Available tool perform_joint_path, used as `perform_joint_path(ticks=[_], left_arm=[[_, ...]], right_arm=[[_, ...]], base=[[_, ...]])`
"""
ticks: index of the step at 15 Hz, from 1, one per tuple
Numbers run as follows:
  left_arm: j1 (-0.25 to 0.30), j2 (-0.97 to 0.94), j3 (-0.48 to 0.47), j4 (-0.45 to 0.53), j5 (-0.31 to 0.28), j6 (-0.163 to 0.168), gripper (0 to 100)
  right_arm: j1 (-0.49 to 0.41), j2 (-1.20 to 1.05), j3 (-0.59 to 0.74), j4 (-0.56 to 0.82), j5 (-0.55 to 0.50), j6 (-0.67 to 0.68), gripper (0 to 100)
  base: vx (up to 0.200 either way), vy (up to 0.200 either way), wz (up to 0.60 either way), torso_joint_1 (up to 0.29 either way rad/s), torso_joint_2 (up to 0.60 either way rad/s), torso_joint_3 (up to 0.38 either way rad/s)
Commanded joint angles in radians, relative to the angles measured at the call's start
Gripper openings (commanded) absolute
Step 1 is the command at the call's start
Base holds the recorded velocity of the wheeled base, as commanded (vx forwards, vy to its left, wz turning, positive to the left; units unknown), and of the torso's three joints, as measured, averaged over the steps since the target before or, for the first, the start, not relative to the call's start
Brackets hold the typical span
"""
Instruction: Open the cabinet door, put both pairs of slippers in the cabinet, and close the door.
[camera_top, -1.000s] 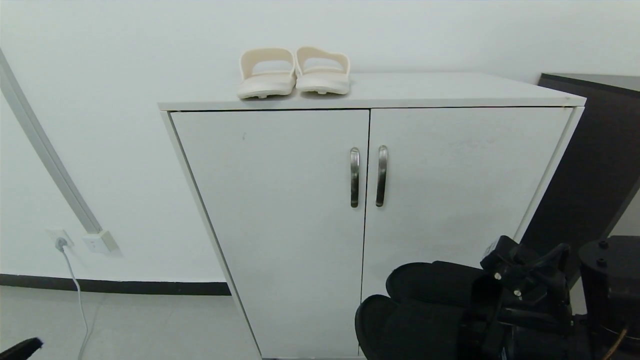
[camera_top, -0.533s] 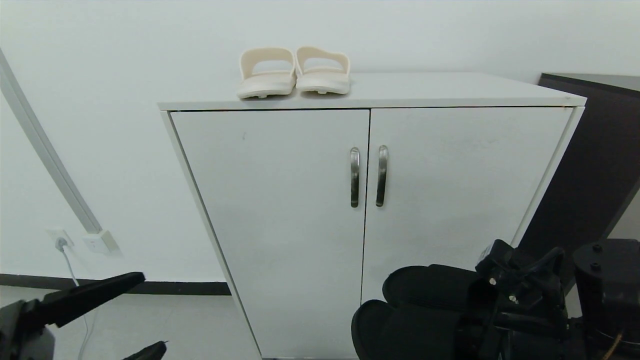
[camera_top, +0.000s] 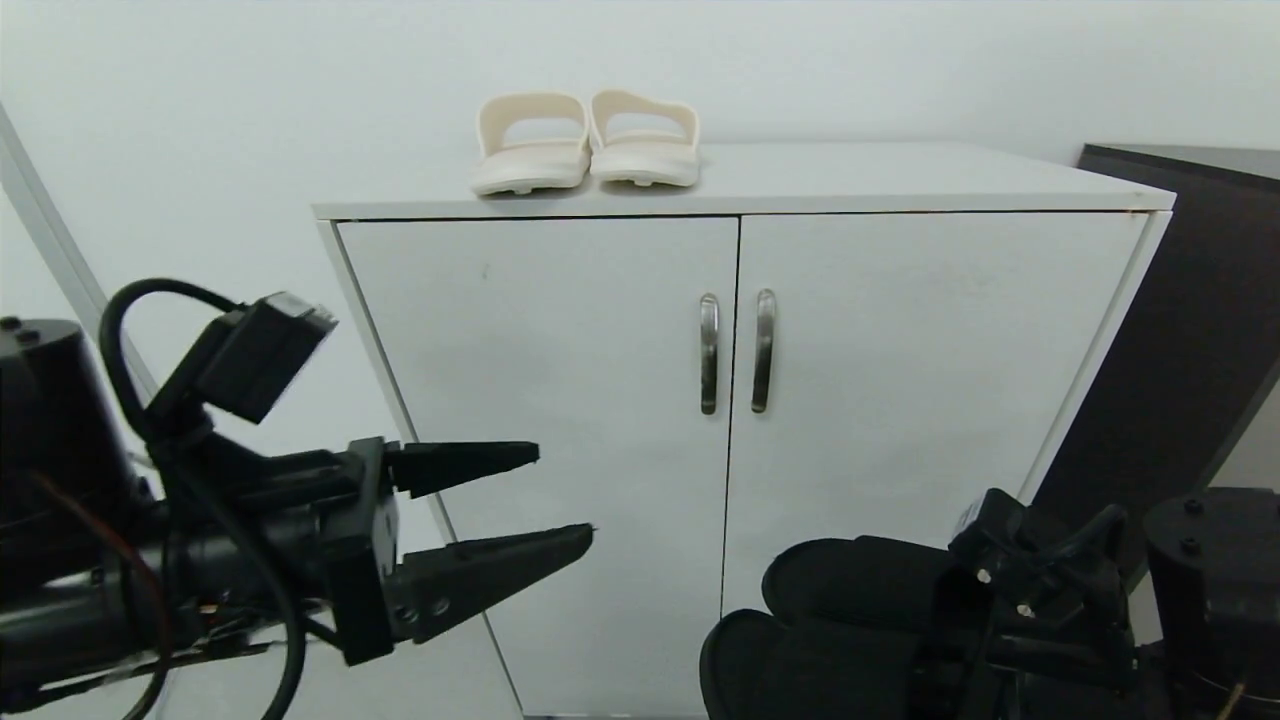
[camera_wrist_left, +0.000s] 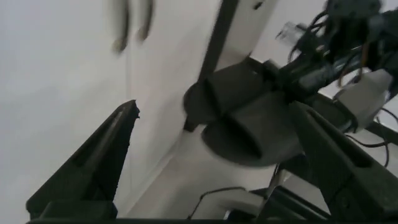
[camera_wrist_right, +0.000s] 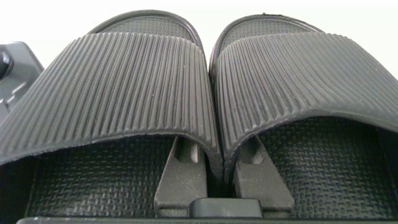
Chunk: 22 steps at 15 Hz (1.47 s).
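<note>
Left end effector (camera_top: 562, 492): tapered fingers apart. Right end effector (camera_wrist_right: 215, 182): clamped on ribbed black slippers (camera_wrist_right: 124, 81) before smooth white cabinet (camera_top: 900, 350).

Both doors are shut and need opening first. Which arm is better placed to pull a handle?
Left. Its tool is open, empty and up in front of the left door, toward the handles. The right tool sits low, shut on the black slippers.

Cabinet (camera_top: 560, 380) doors both shut, handles (camera_top: 709, 353) side by side at centre. Cream slippers (camera_top: 585, 140) on top, L side. L end effector (camera_top: 565, 492) fingers apart, before L door. R end effector (camera_top: 1000, 610) low, holds black slippers (camera_top: 850, 585).
</note>
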Motion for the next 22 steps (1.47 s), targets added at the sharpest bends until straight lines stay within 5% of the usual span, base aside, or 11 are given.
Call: perform_joint_path(ticks=[1, 5, 9, 22], left_arm=[[-0.094, 0.173, -0.137, -0.015, 0.001, -0.016, 100], [-0.154, 0.373, -0.367, -0.103, -0.020, -0.145, 100], [-0.154, 0.452, -0.503, -0.069, -0.086, -0.205, 100], [-0.182, 0.523, -0.568, -0.073, 0.141, -0.216, 100]], right_arm=[[0.001, -0.005, 0.005, -0.003, -0.001, -0.001, 0], [-0.001, -0.002, 0.014, -0.014, -0.003, 0.001, 0], [-0.002, 0.014, 0.015, -0.015, -0.003, -0.001, 0], [-0.002, 0.032, 0.015, -0.015, -0.003, 0.001, 0]], base=[[0.000, 0.000, 0.00, 0.000, 0.00, 0.000], [0.000, 0.000, 0.00, 0.000, 0.00, 0.000], [0.000, 0.000, 0.00, 0.000, 0.00, 0.000], [0.000, 0.000, 0.00, 0.000, 0.00, 0.000]])
